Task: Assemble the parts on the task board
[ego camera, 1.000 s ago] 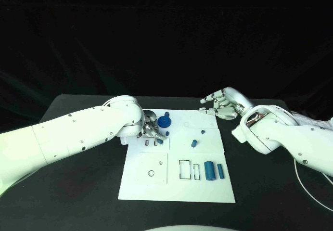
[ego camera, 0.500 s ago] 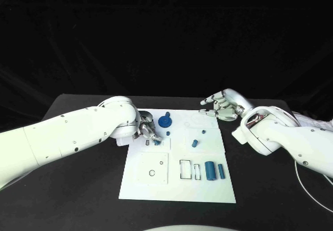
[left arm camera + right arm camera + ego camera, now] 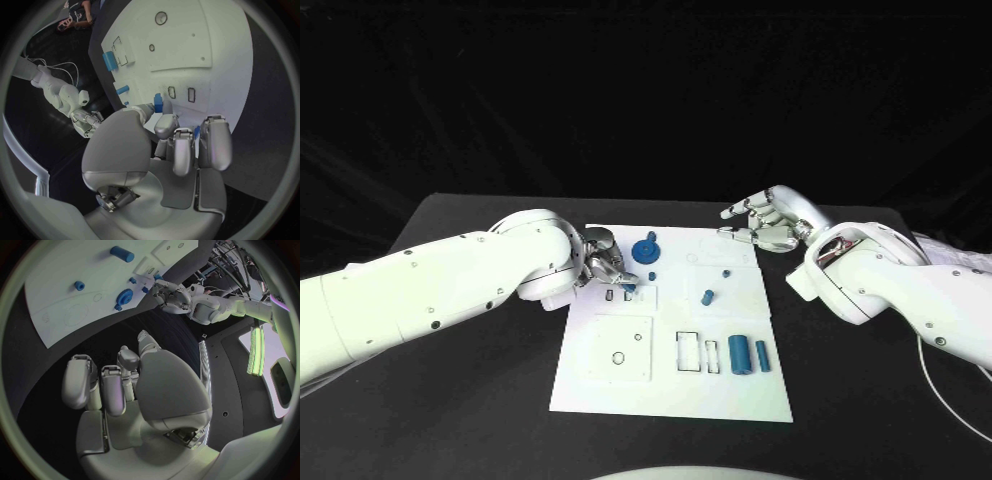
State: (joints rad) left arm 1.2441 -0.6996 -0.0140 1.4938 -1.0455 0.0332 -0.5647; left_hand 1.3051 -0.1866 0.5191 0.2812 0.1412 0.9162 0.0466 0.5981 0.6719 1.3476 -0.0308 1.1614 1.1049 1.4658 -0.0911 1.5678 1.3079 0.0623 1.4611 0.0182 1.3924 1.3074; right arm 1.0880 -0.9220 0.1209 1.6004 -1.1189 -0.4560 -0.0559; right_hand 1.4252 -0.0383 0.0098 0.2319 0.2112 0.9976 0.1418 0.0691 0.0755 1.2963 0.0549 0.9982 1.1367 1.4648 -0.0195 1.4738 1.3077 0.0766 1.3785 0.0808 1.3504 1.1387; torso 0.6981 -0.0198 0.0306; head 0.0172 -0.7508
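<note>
The left hand (image 3: pixel 607 268) sits low over the far left part of the task board (image 3: pixel 733 400), its fingers curled down around a small blue part (image 3: pixel 158 102) that shows between the fingertips in the left wrist view; it looks pinched there, just beside two small rectangular slots (image 3: pixel 619 295) cut into the board. The likeliest trouble from here, as I judge it, is a misaligned seat: the curled fingers hide the part's lower end, so it could catch on a slot edge, tilt and jam, or slip free and roll across the board. The hand is also close to the blue gear-like part (image 3: pixel 643 252) standing on the board just beyond it, and a sideways nudge could knock that loose. The right hand (image 3: pixel 764 219) hovers off the board's far right corner over the black table (image 3: pixel 459 400), fingers curled in on nothing that I can see, well apart from the work. As for holders, the board itself carries everything: a short blue peg (image 3: pixel 707 296) lies near its middle, a tiny blue piece (image 3: pixel 726 272) just beyond that, and two blue cylinders (image 3: pixel 746 355) lie side by side toward the near right, next to outlined rectangular recesses (image 3: pixel 685 352) that look unfilled.
</note>
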